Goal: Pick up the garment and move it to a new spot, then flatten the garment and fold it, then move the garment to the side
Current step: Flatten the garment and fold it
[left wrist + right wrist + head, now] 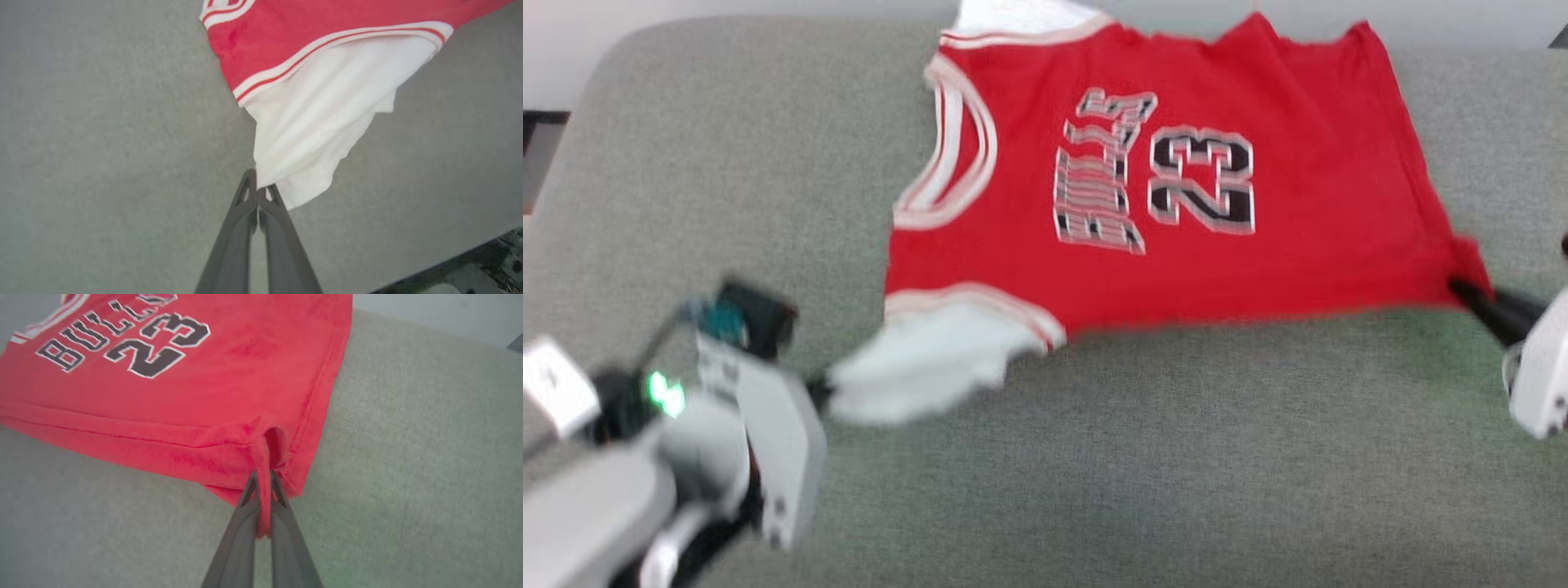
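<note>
The garment (1176,180) is a red jersey T-shirt with white sleeves and black-and-white lettering, spread face up across the grey cushion (1094,457). My left gripper (821,392) at the lower left is shut on the tip of the near white sleeve (322,118); in the left wrist view the left gripper (258,185) pinches that white cloth. My right gripper (1462,290) at the right edge is shut on the red hem corner, and the right wrist view shows a red fold (265,465) running between the right gripper (263,477) and its fingers.
The grey cushion's back edge meets a pale wall (768,10) at the top. A dark frame part (470,265) shows at the lower right of the left wrist view. Bare cushion lies in front of the garment.
</note>
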Controlling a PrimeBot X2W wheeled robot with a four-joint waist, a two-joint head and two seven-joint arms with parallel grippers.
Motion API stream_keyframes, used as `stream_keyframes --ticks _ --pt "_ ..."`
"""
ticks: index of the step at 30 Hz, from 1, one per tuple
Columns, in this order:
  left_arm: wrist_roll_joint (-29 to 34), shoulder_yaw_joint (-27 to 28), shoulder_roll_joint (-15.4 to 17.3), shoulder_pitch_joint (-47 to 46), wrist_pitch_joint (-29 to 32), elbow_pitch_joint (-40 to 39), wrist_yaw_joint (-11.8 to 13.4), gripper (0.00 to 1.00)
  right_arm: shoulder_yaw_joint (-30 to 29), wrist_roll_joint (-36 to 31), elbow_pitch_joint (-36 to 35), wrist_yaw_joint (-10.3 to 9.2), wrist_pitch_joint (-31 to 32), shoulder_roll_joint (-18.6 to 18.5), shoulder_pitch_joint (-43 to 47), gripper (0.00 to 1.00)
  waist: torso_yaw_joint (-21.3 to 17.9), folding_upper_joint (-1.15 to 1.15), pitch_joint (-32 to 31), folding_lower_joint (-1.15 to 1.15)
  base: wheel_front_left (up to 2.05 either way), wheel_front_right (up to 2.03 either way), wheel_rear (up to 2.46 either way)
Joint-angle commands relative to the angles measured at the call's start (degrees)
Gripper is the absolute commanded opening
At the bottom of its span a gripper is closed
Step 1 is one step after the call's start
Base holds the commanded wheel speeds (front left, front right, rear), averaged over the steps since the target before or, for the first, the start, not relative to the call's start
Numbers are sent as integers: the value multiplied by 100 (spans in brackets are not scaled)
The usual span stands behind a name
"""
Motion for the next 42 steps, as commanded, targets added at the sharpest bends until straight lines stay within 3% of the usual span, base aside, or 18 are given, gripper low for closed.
stream_keyframes --ticks 1,5,9,15,21,25,28,31,37,42 --pt "-111 -36 201 338 39 -351 276 0 -57 81 -144 -11 134 -125 310 0 1 0 -72 0 0 0 0" --pt "-422 -140 479 1053 35 -1207 817 0 -205 293 -562 -11 495 -344 1060 0 6 0 -90 0 0 0 0" --pt "-658 -277 627 1527 96 -1609 1108 0 -332 492 -927 -11 806 -519 1711 0 16 0 -85 0 0 0 0" --pt "-838 -424 759 1832 298 -1992 1383 0 -624 583 -1392 -11 1258 -693 2475 0 -36 0 -37 0 0 0 0" --pt "-631 -194 929 1486 230 -2131 1452 0 -1199 381 -1577 -11 1074 -525 2618 0 -141 0 42 0 0 0 0" --pt "-264 58 1094 889 304 -2059 1203 0 -1596 46 -1672 -11 1003 -263 2411 0 -228 0 93 0 0 0 0" --pt "34 235 1072 270 427 -1780 802 0 -1777 -200 -1688 -11 1062 -20 2159 0 -306 0 147 0 0 0 0" --pt "259 331 829 -412 629 -1291 309 0 -1863 -457 -1587 -11 1157 220 1779 0 -368 0 212 0 0 0 0" --pt "640 268 -115 -1671 815 237 -674 0 -1720 -788 -1084 -11 1303 709 879 0 -493 0 395 0 0 0 0" --pt "730 44 -891 -2214 866 1657 -1208 0 -1320 -1029 -435 -11 1240 1021 178 0 -582 0 533 0 0 0 0"
